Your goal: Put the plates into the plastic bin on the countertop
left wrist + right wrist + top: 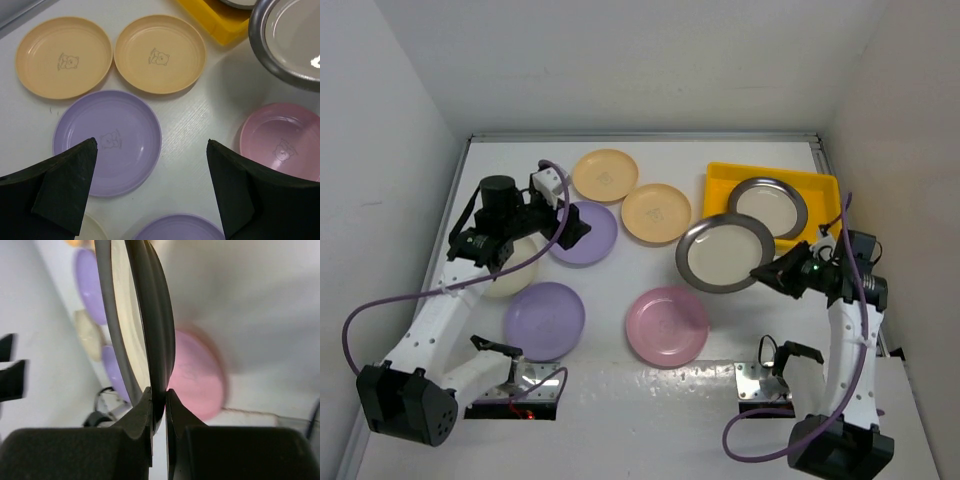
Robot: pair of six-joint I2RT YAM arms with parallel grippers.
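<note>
The right gripper (772, 272) pinches the rim of a metal-rimmed plate (725, 252), which juts out from its fingers beside the near-left corner of the yellow bin (718, 184). A second metal-rimmed plate (767, 206) lies inside. The left gripper (151, 144) hangs wide open over a lavender plate (107, 140). An orange plate separates both grippers. The orange plates (160, 54) carry a small printed figure.

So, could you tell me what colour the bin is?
The bin is bright yellow, clearest from the top external view.
</note>
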